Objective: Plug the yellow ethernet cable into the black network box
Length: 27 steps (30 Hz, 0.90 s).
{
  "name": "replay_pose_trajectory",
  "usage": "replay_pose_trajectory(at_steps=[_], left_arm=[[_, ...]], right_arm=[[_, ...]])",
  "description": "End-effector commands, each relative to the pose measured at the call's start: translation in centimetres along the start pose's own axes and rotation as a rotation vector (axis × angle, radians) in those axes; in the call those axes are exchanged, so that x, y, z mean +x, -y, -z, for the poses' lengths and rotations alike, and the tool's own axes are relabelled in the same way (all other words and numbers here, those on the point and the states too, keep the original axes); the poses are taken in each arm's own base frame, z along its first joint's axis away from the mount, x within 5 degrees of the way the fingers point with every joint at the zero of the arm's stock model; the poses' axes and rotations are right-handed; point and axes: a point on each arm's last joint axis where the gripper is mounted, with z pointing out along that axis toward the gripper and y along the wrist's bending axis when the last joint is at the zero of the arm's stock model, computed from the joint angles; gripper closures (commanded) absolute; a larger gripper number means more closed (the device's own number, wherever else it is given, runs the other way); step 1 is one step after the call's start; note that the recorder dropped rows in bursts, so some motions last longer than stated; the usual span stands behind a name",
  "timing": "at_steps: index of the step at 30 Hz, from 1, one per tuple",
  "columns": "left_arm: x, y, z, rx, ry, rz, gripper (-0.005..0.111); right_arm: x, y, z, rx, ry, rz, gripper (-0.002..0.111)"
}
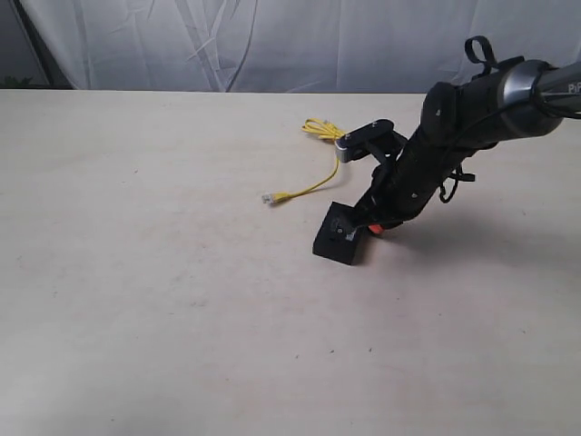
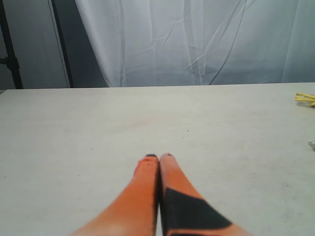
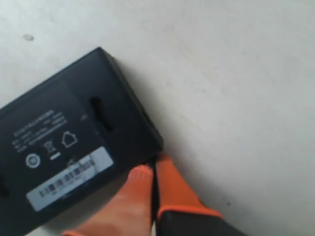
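Note:
The black network box [image 1: 337,233] lies at the table's middle, its label side [image 3: 69,179] facing up in the right wrist view. My right gripper [image 1: 374,226] is shut, and its orange fingertips [image 3: 147,171] press against the box's near corner with nothing between them. The yellow ethernet cable [image 1: 309,187] lies just behind the box, one clear plug [image 1: 269,197] pointing left and its coiled end [image 1: 321,127] further back. My left gripper [image 2: 158,157] is shut and empty above bare table; it does not show in the exterior view. A bit of the yellow cable [image 2: 305,98] shows at that view's edge.
A white cloth backdrop [image 1: 272,41] hangs behind the table's far edge. The right arm [image 1: 454,136] stretches over the table's right part. Bare tabletop [image 1: 136,272] spreads to the left and in front of the box.

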Motion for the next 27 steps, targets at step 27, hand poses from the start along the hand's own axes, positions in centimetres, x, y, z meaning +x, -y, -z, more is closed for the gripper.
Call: replay_pose_trajectory(at_steps=[27], left_arm=[[0.1, 0.0, 0.0, -0.002, 0.001, 0.007, 0.107]], right_arm=[[-0.6, -0.9, -0.7, -0.11, 0.069, 0.014, 0.109]])
